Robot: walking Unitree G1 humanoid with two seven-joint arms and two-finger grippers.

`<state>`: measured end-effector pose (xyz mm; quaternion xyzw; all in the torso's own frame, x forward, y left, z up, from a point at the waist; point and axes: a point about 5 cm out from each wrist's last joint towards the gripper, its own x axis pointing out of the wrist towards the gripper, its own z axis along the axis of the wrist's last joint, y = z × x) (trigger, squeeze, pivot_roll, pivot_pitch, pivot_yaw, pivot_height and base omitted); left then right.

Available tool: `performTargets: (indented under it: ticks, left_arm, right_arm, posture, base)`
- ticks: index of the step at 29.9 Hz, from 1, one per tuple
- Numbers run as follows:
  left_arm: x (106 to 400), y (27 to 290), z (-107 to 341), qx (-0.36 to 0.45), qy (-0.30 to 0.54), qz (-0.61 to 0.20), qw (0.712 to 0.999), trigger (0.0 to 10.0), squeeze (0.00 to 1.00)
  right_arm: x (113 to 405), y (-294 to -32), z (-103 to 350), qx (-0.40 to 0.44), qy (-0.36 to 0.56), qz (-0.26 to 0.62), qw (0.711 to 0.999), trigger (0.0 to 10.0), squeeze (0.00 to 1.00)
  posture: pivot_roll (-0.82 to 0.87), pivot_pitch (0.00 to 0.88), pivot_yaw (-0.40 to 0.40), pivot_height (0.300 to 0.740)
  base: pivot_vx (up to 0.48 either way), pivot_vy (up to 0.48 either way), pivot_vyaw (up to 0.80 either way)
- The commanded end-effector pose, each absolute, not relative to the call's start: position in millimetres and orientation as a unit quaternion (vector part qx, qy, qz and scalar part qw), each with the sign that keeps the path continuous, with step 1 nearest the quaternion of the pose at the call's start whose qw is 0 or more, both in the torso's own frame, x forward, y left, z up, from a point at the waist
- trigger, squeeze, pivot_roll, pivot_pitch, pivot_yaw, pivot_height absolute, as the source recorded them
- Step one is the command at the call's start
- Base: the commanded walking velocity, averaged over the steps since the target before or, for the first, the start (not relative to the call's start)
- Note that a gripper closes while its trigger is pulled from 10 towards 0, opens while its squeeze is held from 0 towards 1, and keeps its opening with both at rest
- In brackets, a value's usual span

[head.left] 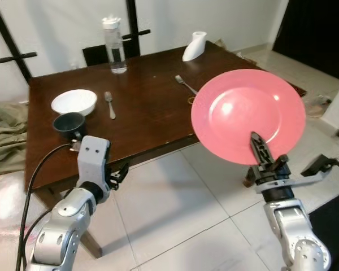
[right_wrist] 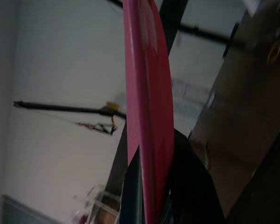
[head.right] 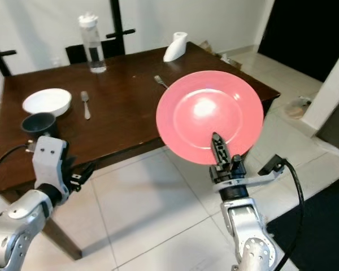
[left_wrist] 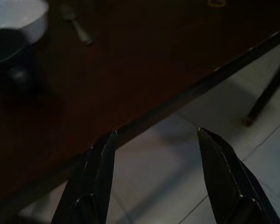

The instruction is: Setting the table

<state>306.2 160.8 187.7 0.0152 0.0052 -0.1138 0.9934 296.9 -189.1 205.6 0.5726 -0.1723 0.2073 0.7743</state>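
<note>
1. Tableware already laid on the dark wooden table point(head.left: 152, 107): white bowl point(head.left: 74, 101), fork point(head.left: 109, 104).
2. Right gripper point(head.left: 259, 148) clamps the round pink plate point(head.left: 247, 116) by its rim, upright, beside the table's edge, not yet placed.
3. Left gripper point(left_wrist: 154, 140) is spread wide, empty.

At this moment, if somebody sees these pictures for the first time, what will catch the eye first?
First comes the big pink plate, held up on edge by the right claw, which pinches its lower rim over the tiled floor at the near edge of the dark wooden table. Next are the white bowl and the dark cup on the table's left part. The left claw is open, low by that edge.
</note>
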Motion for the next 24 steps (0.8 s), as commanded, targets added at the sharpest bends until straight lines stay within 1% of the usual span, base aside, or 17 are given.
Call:
performTargets:
  ticks: [1,10,13,15,18,24]
  left_arm:
    - [305.6,163.5,183.0,0.017,0.014,-0.106,0.994,10.0,0.00]
    - [310.2,160.9,185.8,0.024,0.006,-0.107,0.994,10.0,0.00]
    - [314.1,159.1,187.6,0.057,-0.009,-0.105,0.993,10.0,0.00]
    - [316.8,157.6,187.4,0.080,-0.017,-0.101,0.992,10.0,0.00]
    - [318.8,153.7,188.3,0.080,-0.021,-0.104,0.991,10.0,0.00]
    - [318.4,150.1,188.0,0.079,-0.022,-0.113,0.990,10.0,0.00]
  right_arm:
    - [294.8,-189.9,203.6,0.578,-0.174,0.206,0.770,10.0,0.00]
    - [295.0,-190.4,202.7,0.580,-0.175,0.205,0.768,10.0,0.00]
    - [294.7,-191.9,206.8,0.569,-0.185,0.209,0.774,10.0,0.00]
    - [295.1,-194.1,209.6,0.567,-0.192,0.202,0.775,10.0,0.00]
    - [295.2,-200.7,213.8,0.567,-0.213,0.189,0.773,10.0,0.00]
    - [293.6,-207.7,220.1,0.572,-0.227,0.194,0.764,10.0,0.00]
  posture:
    - [0.11,0.108,0.109,0.740]
    - [0.10,0.102,0.111,0.740]
    - [0.10,0.102,0.111,0.740]
    - [0.10,0.100,0.111,0.740]
    - [0.10,0.099,0.112,0.740]
    - [0.09,0.098,0.116,0.740]
  base:
    - [0.000,0.000,0.58]
    - [0.000,0.000,0.56]
    - [0.000,0.000,0.31]
    - [0.480,0.000,0.00]
    - [0.480,0.000,0.00]
    - [0.480,0.000,0.00]
